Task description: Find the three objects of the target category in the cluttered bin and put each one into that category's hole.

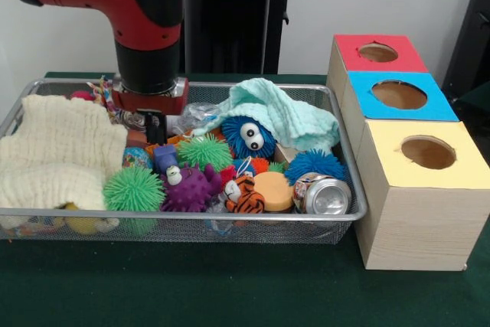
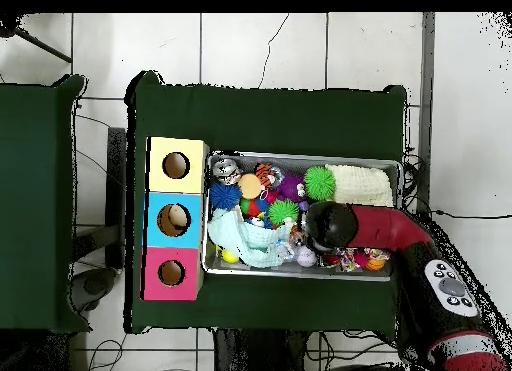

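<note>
My gripper (image 1: 153, 129) hangs low inside the wire bin (image 1: 191, 218), at its back left, over a tangle of small toys beside the cream knitted cloth (image 1: 61, 151). I see nothing held in it. Just right of it lie a green spiky ball (image 1: 205, 151) and a blue fuzzy ball with eyes (image 1: 249, 137). A purple spiky ball (image 1: 190, 188), a second green spiky ball (image 1: 134, 188), a tiger toy (image 1: 243, 195), an orange disc (image 1: 274, 189), a blue spiky ball (image 1: 315, 165) and a can (image 1: 323, 195) fill the front. In the overhead view the arm (image 2: 380, 227) hides the gripper.
A mint cloth (image 1: 283, 112) drapes over the bin's back right. Right of the bin stands a wooden box with a red hole (image 1: 377, 52), a blue hole (image 1: 399, 95) and a yellow hole (image 1: 428, 152). Seen from overhead, the box (image 2: 176, 219) touches the bin (image 2: 300, 155).
</note>
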You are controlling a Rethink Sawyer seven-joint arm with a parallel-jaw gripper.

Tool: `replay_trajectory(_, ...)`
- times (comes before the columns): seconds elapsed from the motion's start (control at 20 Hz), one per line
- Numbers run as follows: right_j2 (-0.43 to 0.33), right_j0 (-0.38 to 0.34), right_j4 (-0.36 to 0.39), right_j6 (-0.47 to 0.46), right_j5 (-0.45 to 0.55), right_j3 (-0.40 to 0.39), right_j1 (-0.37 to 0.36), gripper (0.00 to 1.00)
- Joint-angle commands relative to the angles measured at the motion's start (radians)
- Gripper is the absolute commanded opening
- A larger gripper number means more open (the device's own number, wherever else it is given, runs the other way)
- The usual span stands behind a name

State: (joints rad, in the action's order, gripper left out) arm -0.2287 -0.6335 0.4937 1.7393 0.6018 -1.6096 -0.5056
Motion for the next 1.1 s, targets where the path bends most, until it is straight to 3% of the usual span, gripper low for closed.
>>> replay_trajectory(0.05,-0.004,-0.037,0.004,0.06,-0.078,-0.144,-0.051,0.0)
replay_trajectory(0.25,0.015,-0.025,-0.002,0.084,-0.087,-0.214,-0.101,0.0)
replay_trajectory(0.55,0.044,-0.013,0.02,0.129,-0.187,-0.266,-0.089,0.0)
replay_trajectory(1.1,0.056,-0.003,0.003,0.11,-0.216,-0.255,-0.059,0.0)
